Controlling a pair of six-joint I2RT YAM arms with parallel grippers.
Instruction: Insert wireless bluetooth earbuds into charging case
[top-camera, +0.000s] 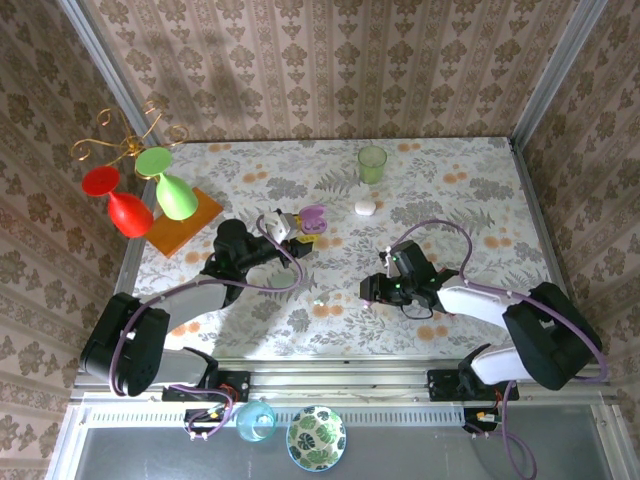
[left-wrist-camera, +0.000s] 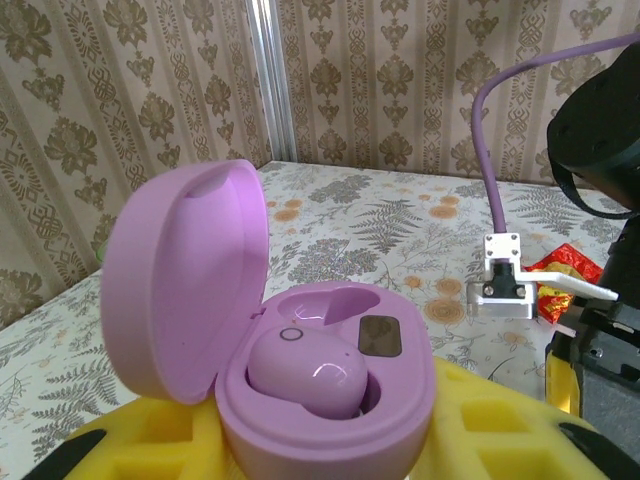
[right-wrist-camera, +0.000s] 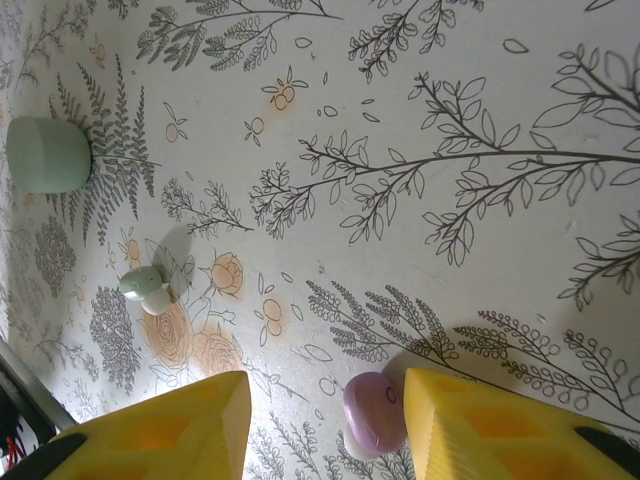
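Observation:
My left gripper (left-wrist-camera: 330, 445) is shut on an open purple charging case (left-wrist-camera: 320, 390), held between its yellow fingers (left-wrist-camera: 500, 430). The lid stands up on the left. One purple earbud (left-wrist-camera: 305, 372) sits in the near slot, and the far slot is empty. In the top view that case (top-camera: 313, 217) is at the left gripper (top-camera: 290, 228), left of the table's middle. My right gripper (right-wrist-camera: 325, 405) hovers low over the table with its jaws apart. A second purple earbud (right-wrist-camera: 373, 412) lies on the cloth between them, against the right finger (right-wrist-camera: 480, 425). A pale green earbud (right-wrist-camera: 143, 285) lies further off.
A mint pebble-shaped case (right-wrist-camera: 47, 155) rests on the cloth. A whitish case (top-camera: 365, 207) and a green cup (top-camera: 372, 163) stand at the back. Red (top-camera: 118, 200) and green (top-camera: 168, 185) wine glasses hang over an orange board (top-camera: 185, 222) at the left.

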